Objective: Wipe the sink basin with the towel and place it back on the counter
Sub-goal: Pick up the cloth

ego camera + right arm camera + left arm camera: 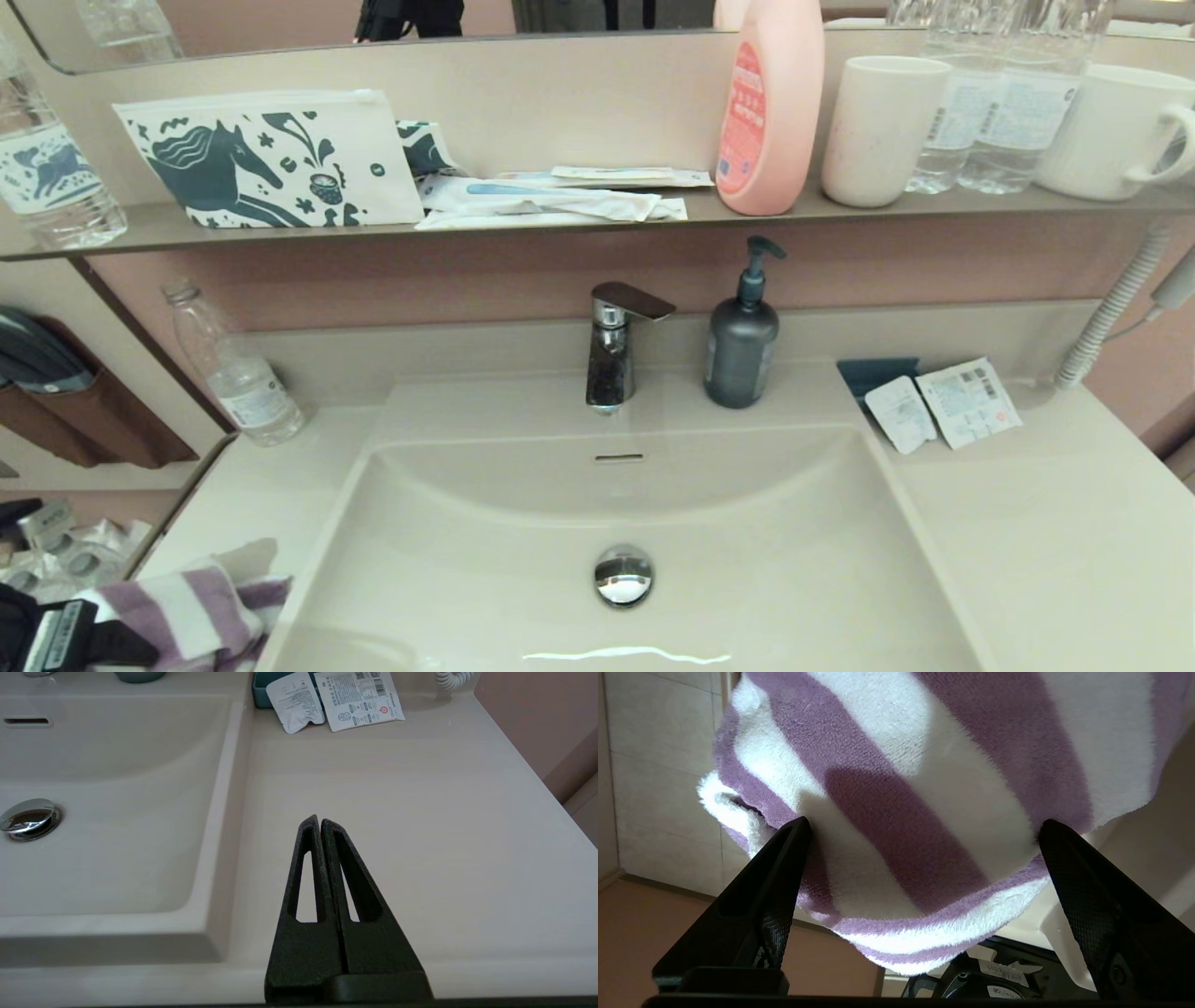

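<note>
The purple and white striped towel [187,616] lies bunched on the front left corner of the beige counter [1027,523], just left of the sink basin [747,560]. My left gripper [56,639] is at the towel's left side. In the left wrist view the towel [924,812] fills the space between the two widely spread fingers of this gripper [922,826], which is open around it. My right gripper [320,820] is shut on nothing and hovers over the counter [420,835] right of the basin [117,858]. The chrome drain plug [624,575] sits mid-basin.
A faucet [611,355] and dark soap pump [742,345] stand behind the basin. Sachets [943,406] lie at the back right, a plastic bottle [238,373] at the back left. The shelf above holds a horse-print pouch [271,159], pink bottle [770,112] and cups.
</note>
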Available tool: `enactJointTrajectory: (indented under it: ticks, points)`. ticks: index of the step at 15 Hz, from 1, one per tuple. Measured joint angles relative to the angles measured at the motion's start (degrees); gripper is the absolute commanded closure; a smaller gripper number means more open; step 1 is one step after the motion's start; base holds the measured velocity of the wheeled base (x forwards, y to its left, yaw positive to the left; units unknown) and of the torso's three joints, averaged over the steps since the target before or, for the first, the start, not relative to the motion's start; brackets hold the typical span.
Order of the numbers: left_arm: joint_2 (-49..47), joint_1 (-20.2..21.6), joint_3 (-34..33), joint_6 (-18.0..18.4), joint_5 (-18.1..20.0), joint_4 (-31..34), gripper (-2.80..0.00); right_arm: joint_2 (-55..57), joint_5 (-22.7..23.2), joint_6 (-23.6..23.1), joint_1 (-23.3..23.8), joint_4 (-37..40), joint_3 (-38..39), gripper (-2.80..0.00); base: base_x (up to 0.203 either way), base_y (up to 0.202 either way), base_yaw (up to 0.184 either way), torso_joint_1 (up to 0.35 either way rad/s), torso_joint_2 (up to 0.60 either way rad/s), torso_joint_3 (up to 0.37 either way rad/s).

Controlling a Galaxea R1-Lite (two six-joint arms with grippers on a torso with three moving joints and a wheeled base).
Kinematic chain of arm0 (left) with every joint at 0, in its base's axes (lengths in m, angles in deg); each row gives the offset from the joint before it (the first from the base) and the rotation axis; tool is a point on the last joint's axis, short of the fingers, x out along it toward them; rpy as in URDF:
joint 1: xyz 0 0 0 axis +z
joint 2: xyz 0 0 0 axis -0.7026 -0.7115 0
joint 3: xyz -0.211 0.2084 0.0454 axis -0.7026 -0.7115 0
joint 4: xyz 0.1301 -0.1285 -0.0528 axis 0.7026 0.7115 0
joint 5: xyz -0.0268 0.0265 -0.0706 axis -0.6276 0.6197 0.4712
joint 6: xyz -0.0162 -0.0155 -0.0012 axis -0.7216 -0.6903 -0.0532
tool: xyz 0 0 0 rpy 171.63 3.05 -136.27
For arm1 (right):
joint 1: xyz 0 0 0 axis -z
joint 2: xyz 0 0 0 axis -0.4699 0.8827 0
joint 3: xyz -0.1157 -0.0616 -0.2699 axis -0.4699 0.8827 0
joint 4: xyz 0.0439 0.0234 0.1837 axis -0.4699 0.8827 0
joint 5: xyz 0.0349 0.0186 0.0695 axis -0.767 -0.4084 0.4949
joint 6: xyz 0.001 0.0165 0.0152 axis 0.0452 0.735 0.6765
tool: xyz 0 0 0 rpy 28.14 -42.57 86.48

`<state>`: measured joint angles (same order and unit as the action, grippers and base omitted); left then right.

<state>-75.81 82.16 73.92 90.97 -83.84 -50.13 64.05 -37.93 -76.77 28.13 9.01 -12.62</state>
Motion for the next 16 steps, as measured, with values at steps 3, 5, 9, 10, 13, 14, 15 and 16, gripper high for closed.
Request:
enactJointTrajectory:
  ticks: [3, 5, 9, 10, 13, 14, 15, 16]
  points:
    - [-0.6, 0.8, -1.9, 1.2, 5.8, -1.0, -2.8, 0.0, 0.0, 0.0, 0.0, 0.0, 0.0, 0.0, 0.0, 0.0, 0.0, 0.0, 0.0, 0.0]
    - [-1.1, 0.8, -3.6, 1.4, 8.8, -3.6, -2.8, 0.0, 0.0, 0.0, 0.0, 0.0, 0.0, 0.0, 0.0, 0.0, 0.0, 0.0, 0.0, 0.0]
    - [-3.6, 0.7, -6.0, 2.1, 8.9, -8.8, -2.8, 0.0, 0.0, 0.0, 0.0, 0.0, 0.0, 0.0, 0.0, 0.0, 0.0, 0.0, 0.0, 0.0]
    - [-4.4, 0.7, -6.2, 2.1, 8.9, -9.9, -2.8, 0.0, 0.0, 0.0, 0.0, 0.0, 0.0, 0.0, 0.0, 0.0, 0.0, 0.0, 0.0, 0.0]
    - [-5.9, 0.7, -6.4, 3.4, 9.1, -11.6, 0.0, 0.0, 0.0, 0.0, 0.0, 0.0, 0.0, 0.0, 0.0, 0.0, 0.0, 0.0, 0.0, 0.0]
    - [-6.1, 0.7, -6.5, 3.4, 9.1, -12.4, 0.0, 0.0, 0.0, 0.0, 0.0, 0.0, 0.0, 0.0, 0.0, 0.0, 0.0, 0.0, 0.0, 0.0]
    - [-6.2, 0.7, -6.5, 3.5, 9.2, -12.9, 0.0, 0.0, 0.0, 0.0, 0.0, 0.0, 0.0, 0.0, 0.0, 0.0, 0.0, 0.0, 0.0, 0.0]
    - [-6.2, 0.7, -6.5, 3.5, 9.1, -13.0, 0.0, 0.0, 0.0, 0.0, 0.0, 0.0, 0.0, 0.0, 0.0, 0.0, 0.0, 0.0, 0.0, 0.0]
